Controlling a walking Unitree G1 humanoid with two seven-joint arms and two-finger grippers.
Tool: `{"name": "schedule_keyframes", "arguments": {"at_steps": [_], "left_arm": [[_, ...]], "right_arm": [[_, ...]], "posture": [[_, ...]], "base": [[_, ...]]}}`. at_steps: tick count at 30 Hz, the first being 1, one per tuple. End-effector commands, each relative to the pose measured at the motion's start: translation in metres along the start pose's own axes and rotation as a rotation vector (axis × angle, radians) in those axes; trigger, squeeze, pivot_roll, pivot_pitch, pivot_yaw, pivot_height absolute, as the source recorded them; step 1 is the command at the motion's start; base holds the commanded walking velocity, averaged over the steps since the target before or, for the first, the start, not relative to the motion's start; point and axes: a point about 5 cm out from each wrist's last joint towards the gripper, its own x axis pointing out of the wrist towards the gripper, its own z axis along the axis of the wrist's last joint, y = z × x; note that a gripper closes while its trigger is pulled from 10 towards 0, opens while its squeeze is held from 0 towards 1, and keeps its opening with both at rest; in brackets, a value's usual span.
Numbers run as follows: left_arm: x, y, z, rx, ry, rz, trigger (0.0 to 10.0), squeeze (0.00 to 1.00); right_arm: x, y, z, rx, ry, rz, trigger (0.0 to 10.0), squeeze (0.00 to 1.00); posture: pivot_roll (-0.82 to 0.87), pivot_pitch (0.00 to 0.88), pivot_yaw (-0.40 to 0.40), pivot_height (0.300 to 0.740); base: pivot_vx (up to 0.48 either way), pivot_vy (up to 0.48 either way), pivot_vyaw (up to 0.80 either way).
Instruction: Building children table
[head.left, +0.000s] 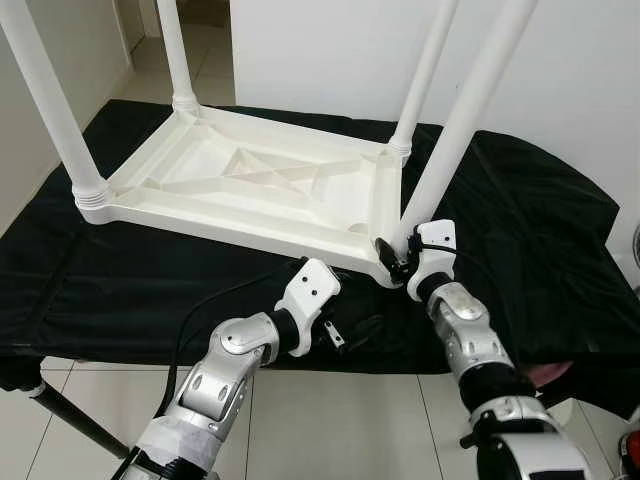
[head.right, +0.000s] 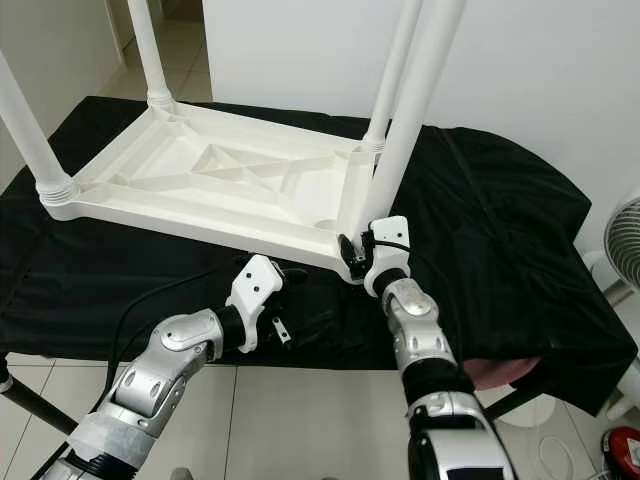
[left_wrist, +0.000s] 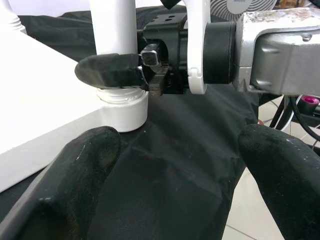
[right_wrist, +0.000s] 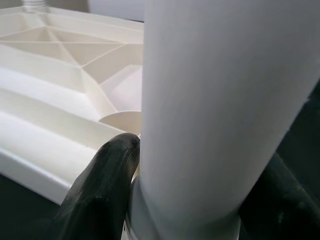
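- Left gripper (head.left: 352, 331): nearest item, low over the near edge of the black cloth (head.left: 520, 220), fingers spread wide with nothing between them; it sits just left of the right gripper, apart from the table.
- Right gripper (head.left: 398, 262): at the near right corner of the table top, fingers (right_wrist: 102, 192) clamped on the base of the near right leg (head.left: 465, 125), one on either side, just above its socket collar.
- Near right leg: white tube, leaning a little from upright, seated in the corner socket.
- Children's table (head.left: 250, 185): white plastic, lying upside down on the cloth, ribbed underside facing up, four legs pointing upward, one at each corner.
- Black cloth: covers the whole support, draping over the right and near edges.
- Fan (head.right: 622, 245): white, at the far right, beside the cloth.
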Motion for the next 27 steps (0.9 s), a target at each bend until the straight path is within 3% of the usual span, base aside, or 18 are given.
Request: {"name": "schedule_keyframes", "arguments": {"at_steps": [1,7,11,12,21,24,25,27], "left_arm": [[0.001,-0.001,-0.001,0.014,0.013,0.015,10.0,0.00],[0.004,-0.001,-0.001,0.014,0.009,0.009,10.0,0.00],[0.004,-0.003,-0.001,0.014,0.007,0.003,10.0,0.00],[0.005,-0.003,-0.001,0.015,0.007,0.000,10.0,0.00],[0.003,-0.001,-0.001,0.020,0.010,0.003,10.0,0.00],[0.005,-0.001,-0.001,0.020,0.009,0.006,10.0,0.00],[0.005,0.000,-0.001,0.020,0.008,0.006,10.0,0.00],[0.006,0.000,-0.001,0.021,0.007,0.006,10.0,0.00]], "right_arm": [[-0.004,-0.004,-0.005,0.027,0.021,-0.098,10.0,0.00],[-0.012,0.017,-0.005,0.014,0.025,-0.225,10.0,0.00],[-0.016,0.030,-0.004,0.049,0.033,-0.227,10.0,0.00],[-0.017,0.035,-0.003,0.067,0.021,-0.202,10.0,1.00],[-0.018,0.020,0.006,0.082,-0.030,-0.187,10.0,1.00],[-0.015,0.004,0.007,0.057,-0.016,-0.103,10.0,1.00],[-0.013,-0.002,0.007,0.038,-0.006,-0.060,10.0,0.00],[-0.011,-0.006,0.007,0.032,0.010,-0.013,10.0,0.00]], "posture": [[-0.04,0.000,-0.062,0.740],[-0.05,0.000,-0.064,0.740],[-0.05,0.000,-0.064,0.740],[-0.05,0.000,-0.064,0.740],[-0.04,0.000,-0.065,0.740],[-0.05,0.000,-0.066,0.740],[-0.05,0.000,-0.066,0.740],[-0.05,0.000,-0.063,0.740]], "base": [[0.000,0.000,0.00],[0.000,0.000,0.00],[0.000,0.000,0.00],[0.000,0.000,0.00],[0.000,0.000,0.00],[0.000,0.000,0.00],[0.000,0.000,0.00],[0.000,0.000,0.00]]}}
